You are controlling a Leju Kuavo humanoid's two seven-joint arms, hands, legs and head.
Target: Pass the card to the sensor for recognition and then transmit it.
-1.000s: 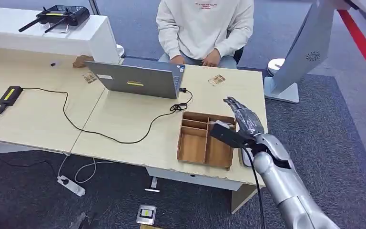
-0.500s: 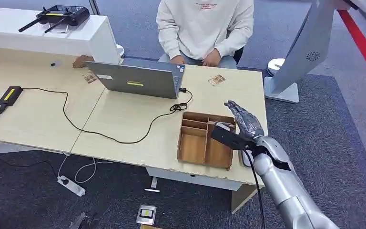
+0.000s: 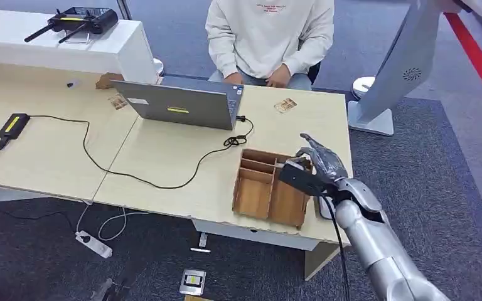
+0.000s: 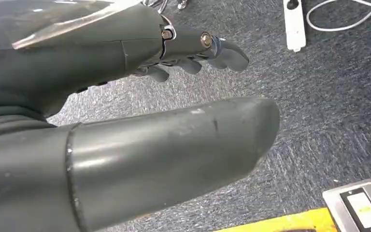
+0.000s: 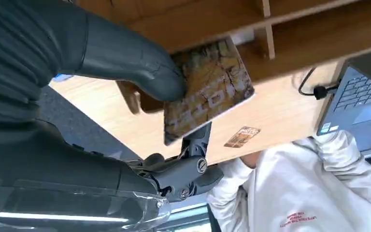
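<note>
Nearby, laptop [image 3: 185, 103] and cable [image 3: 132, 172] flank the wooden organizer [image 3: 260, 188].

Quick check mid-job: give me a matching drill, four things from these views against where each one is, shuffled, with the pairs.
Things:
1. card
2. laptop
3. wooden tray
4. left hand

Places:
A. over the carpet
B. in front of the seated person
C. pinched in the right hand
D. near the table's right front corner

Pairs: 1-C, 2-B, 3-D, 4-A
</note>
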